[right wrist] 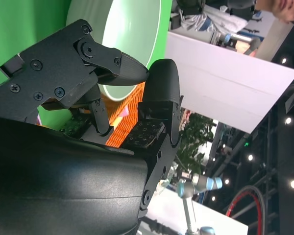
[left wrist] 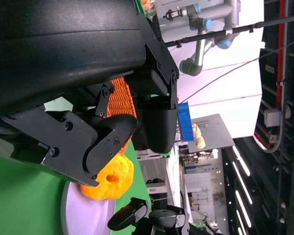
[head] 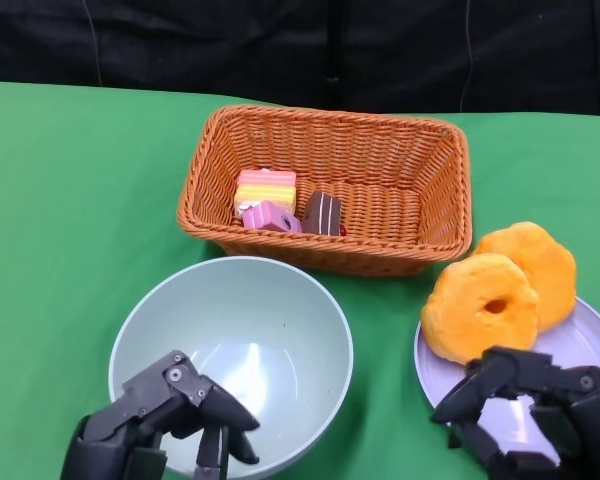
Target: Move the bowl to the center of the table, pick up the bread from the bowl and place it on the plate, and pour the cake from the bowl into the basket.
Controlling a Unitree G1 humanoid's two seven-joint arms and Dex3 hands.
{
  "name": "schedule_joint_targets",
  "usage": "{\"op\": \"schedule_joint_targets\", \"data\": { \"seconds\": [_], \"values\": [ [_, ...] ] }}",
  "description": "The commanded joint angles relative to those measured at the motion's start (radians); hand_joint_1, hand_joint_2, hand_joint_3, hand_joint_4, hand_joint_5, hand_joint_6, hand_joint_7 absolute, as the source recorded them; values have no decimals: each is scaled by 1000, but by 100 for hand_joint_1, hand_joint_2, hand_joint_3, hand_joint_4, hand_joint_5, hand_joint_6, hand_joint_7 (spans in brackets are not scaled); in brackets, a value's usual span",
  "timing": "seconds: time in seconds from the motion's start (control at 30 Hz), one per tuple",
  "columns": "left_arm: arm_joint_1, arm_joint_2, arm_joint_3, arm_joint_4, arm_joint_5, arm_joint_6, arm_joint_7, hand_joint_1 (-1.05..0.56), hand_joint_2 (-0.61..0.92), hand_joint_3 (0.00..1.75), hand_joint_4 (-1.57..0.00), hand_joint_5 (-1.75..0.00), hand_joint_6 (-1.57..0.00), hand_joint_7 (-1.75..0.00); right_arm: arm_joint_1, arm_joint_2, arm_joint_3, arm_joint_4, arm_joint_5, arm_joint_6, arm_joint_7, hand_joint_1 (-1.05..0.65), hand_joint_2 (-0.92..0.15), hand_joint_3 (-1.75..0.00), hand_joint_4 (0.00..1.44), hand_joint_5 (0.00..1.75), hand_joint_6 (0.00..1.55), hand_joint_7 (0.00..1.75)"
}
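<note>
1. The table (head: 60, 180) has a green cloth on it.
2. The basket (head: 400, 200) is at the back, in the middle. Its long side runs left to right. Three small cakes (head: 270, 200) lie in its left part, close together.
3. The bowl (head: 250, 330) stands in front of the basket, right side up. It is pale green and has nothing in it.
4. The plate (head: 580, 345) is to the right of the bowl. Two round orange breads (head: 485, 305) lie on it, one leaning on the other. They hang over the plate's back edge.
5. The left hand (head: 165, 420) is at the bowl's near rim. Its fingers are bent and a little apart. It holds nothing I can see.
6. The right hand (head: 540, 410) is over the near part of the plate. Its fingers are curled and apart, with nothing in them.
</note>
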Motion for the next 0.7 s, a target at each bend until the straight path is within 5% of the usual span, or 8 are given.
{"op": "schedule_joint_targets", "data": {
  "seconds": [0.03,0.7],
  "values": [
    [10,-2,15,-8,8,-1,-17,3,40,151,-86,-171,-76,-152,13,-5,4,-20,13,9,8,-4,-53,-97,90,135,96,96],
    [29,-48,51,34,25,-31,-41,0,31,158,-88,-175,-80,-156,12,4,74,41,-6,-26,49,-9,-45,-110,85,145,95,100]
  ]
}}
